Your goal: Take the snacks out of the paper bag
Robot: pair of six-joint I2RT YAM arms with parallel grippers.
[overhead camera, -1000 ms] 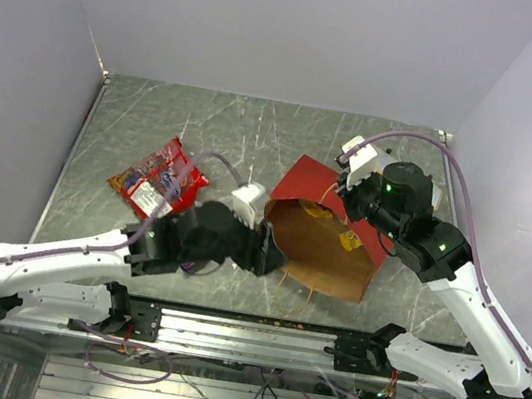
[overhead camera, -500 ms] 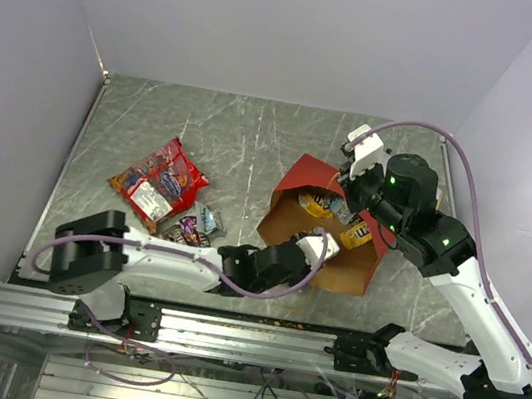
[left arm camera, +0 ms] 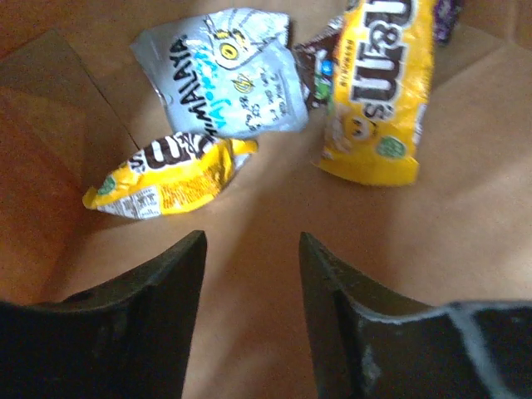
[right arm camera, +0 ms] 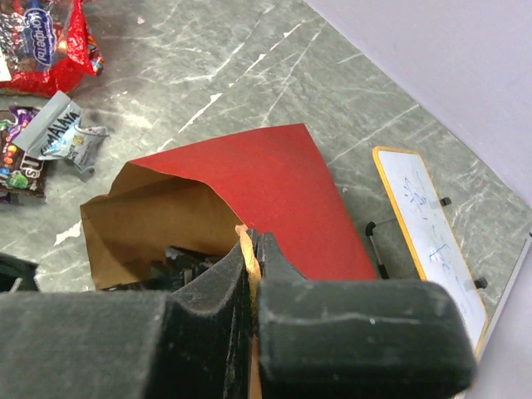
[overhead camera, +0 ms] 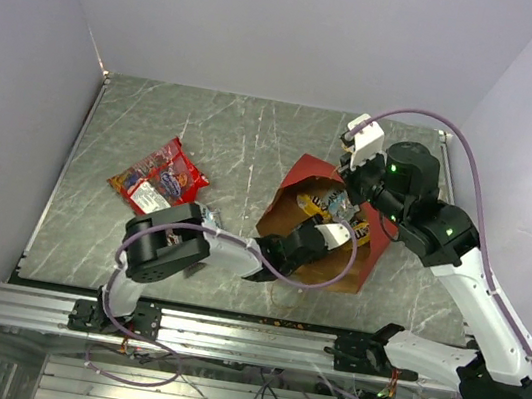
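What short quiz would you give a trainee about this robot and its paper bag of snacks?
1. True or false: the left fingers are open inside the paper bag.
2. The right fingers pinch: A) the bag's edge, B) a red chip bag, C) nothing?
3. How many yellow packets does the left wrist view show in the bag?
Key: 1 true; 2 A; 3 two.

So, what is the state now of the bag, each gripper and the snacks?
paper bag: on its side, mouth open
left gripper: open, inside the bag
right gripper: shut on the bag's rim
red chip bag: outside the bag
yellow packets: inside the bag
silver-blue packet: inside the bag
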